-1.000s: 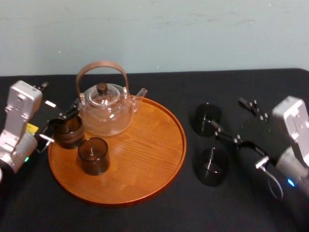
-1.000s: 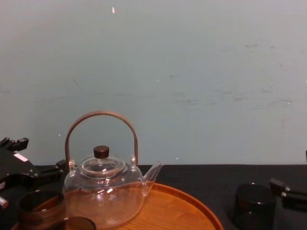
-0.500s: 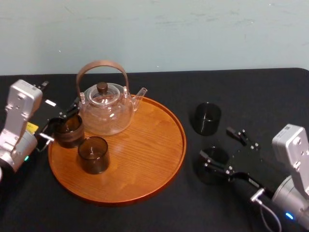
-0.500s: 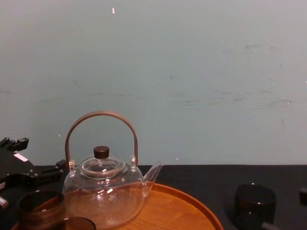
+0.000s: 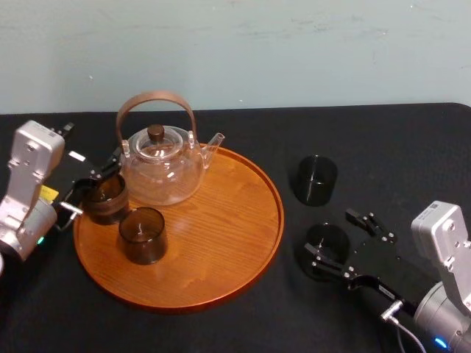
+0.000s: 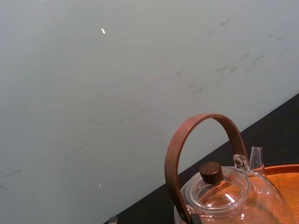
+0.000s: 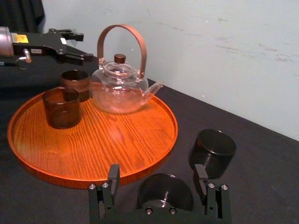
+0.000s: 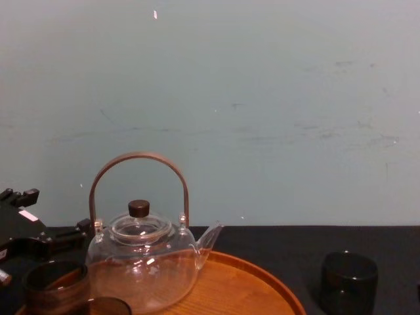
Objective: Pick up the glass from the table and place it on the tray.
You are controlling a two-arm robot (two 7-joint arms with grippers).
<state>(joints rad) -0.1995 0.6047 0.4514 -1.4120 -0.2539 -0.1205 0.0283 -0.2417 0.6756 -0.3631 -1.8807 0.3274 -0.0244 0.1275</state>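
On the black table at the right stand two dark smoky glasses. My right gripper (image 5: 331, 234) is open, one finger over the nearer glass (image 5: 326, 244), the other off to its right; the right wrist view shows that glass (image 7: 166, 191) low between the right gripper's (image 7: 157, 177) spread fingers. The farther glass (image 5: 316, 179) stands free behind it. The round wooden tray (image 5: 221, 243) lies at centre left and carries two more glasses (image 5: 142, 235). My left gripper (image 5: 92, 184) is open at the tray's left edge, by the glass (image 5: 103, 200) there.
A clear glass teapot (image 5: 162, 169) with an arched brown handle stands on the back of the tray, also in the left wrist view (image 6: 229, 196). The right half of the tray is bare wood. A pale wall runs behind the table.
My right arm has moved toward the near side and slightly left, and its open gripper has come down toward the nearer table glass. The left arm and all the glasses have stayed put.
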